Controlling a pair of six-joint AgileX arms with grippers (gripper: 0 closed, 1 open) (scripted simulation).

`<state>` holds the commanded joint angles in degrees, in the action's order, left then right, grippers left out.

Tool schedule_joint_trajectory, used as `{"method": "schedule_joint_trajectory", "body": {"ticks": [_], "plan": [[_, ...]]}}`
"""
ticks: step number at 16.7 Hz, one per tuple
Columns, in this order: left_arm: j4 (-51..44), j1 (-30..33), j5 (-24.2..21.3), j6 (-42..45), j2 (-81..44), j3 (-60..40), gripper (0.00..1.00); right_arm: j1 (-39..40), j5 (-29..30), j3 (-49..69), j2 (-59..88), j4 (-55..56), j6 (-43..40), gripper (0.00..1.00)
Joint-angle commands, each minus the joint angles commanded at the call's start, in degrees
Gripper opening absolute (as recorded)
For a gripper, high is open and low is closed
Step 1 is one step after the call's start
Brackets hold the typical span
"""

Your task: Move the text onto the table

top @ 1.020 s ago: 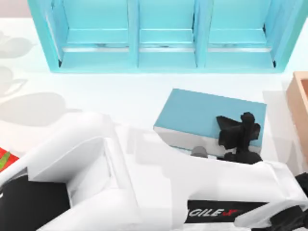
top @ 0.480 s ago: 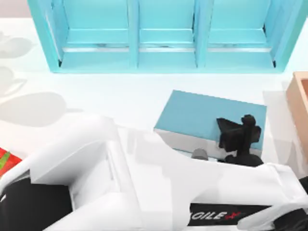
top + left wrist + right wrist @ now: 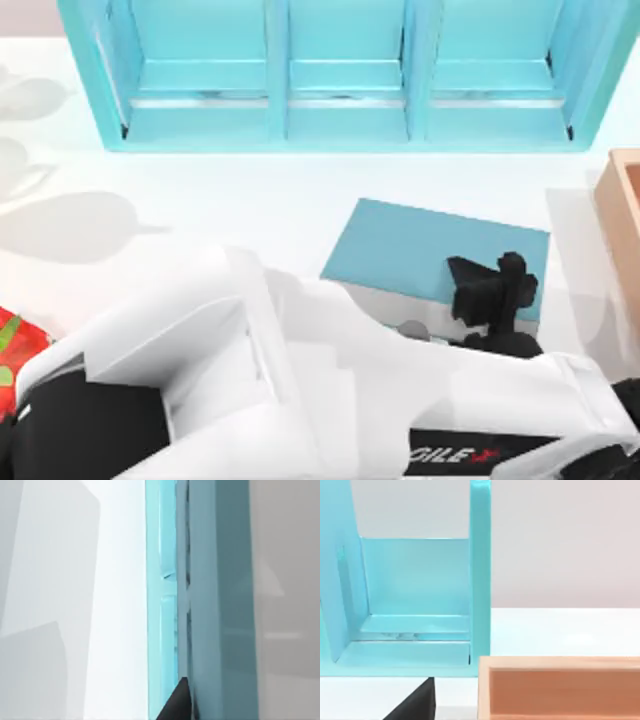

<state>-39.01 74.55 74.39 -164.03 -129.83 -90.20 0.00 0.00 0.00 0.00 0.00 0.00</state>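
The table (image 3: 250,200) was a wide, flat, plain white surface, marked on its left side by soft grey shadows. Along its far edge stood the light-blue shelf (image 3: 340,75), split into three open compartments by upright dividers. A tan wooden box (image 3: 622,215) sat at the right edge of the table, and in the right wrist view it lay just beside the shelf's end wall (image 3: 480,575), with a pale grey backdrop behind both. A small red and green object (image 3: 12,345) showed at the left edge; what it was could not be told. The text (image 3: 435,250) was held right of centre above the table, its teal cover facing up and its white page edge turned toward the near side, well apart from the shelf and near the box. The left gripper (image 3: 490,290) sat over the book's near right corner, its dark fingers clamped on the book. The left arm (image 3: 200,380) lay low across the near side of the table.
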Motion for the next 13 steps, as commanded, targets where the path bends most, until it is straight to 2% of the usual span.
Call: {"method": "schedule_joint_trajectory", "body": {"ticks": [7,13], "plan": [[2.9,0.1,0.0,-0.1,-1.5,1.1,0.0,0.0,0.0,0.0,0.0,0.0,0.0,1.0],[2.9,0.1,0.0,-0.1,-1.5,1.1,0.45,0.0,0.0,0.0,0.0,0.0,0.0,1.0]]}}
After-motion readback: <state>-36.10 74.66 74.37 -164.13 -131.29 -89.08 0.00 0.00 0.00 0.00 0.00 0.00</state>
